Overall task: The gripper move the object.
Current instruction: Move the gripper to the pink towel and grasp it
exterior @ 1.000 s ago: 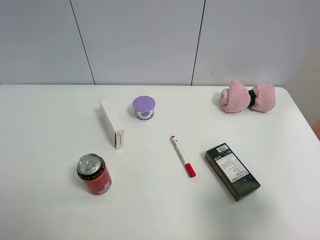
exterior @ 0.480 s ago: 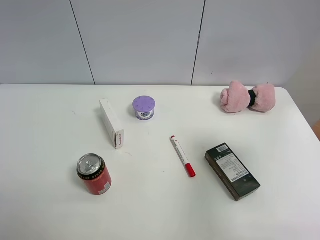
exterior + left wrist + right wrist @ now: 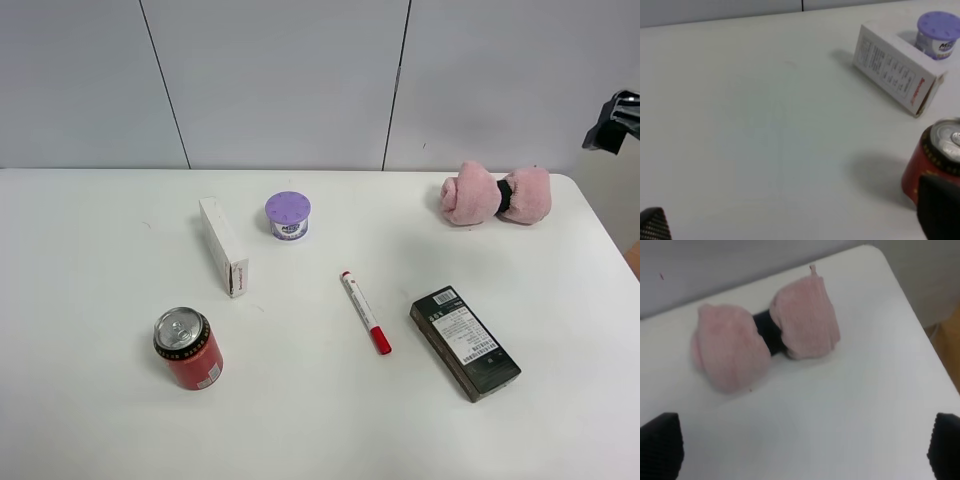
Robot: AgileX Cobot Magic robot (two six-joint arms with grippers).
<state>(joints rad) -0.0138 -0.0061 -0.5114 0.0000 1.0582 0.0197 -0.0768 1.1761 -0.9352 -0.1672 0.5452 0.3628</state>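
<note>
The pink plush roll (image 3: pixel 497 195), cinched by a black band, lies at the table's far right corner. In the right wrist view it (image 3: pixel 765 337) lies ahead of my right gripper (image 3: pixel 802 452), whose dark fingertips (image 3: pixel 660 445) stand wide apart, open and empty, not touching it. A black part of the right arm (image 3: pixel 613 118) shows at the right edge, above and to the right of the plush. My left gripper (image 3: pixel 795 222) is open and empty over bare table, with the red can (image 3: pixel 939 160) near one fingertip. The left gripper is out of the exterior high view.
On the white table (image 3: pixel 90 400) are a red can (image 3: pixel 188 347), a white box (image 3: pixel 224 246), a purple-lidded tub (image 3: pixel 288 214), a red marker (image 3: pixel 366 312) and a dark green box (image 3: pixel 465 342). The table's right edge (image 3: pixel 610 250) runs close to the plush.
The black end of the right arm has come into the exterior high view at the right edge. Nothing on the table has moved.
</note>
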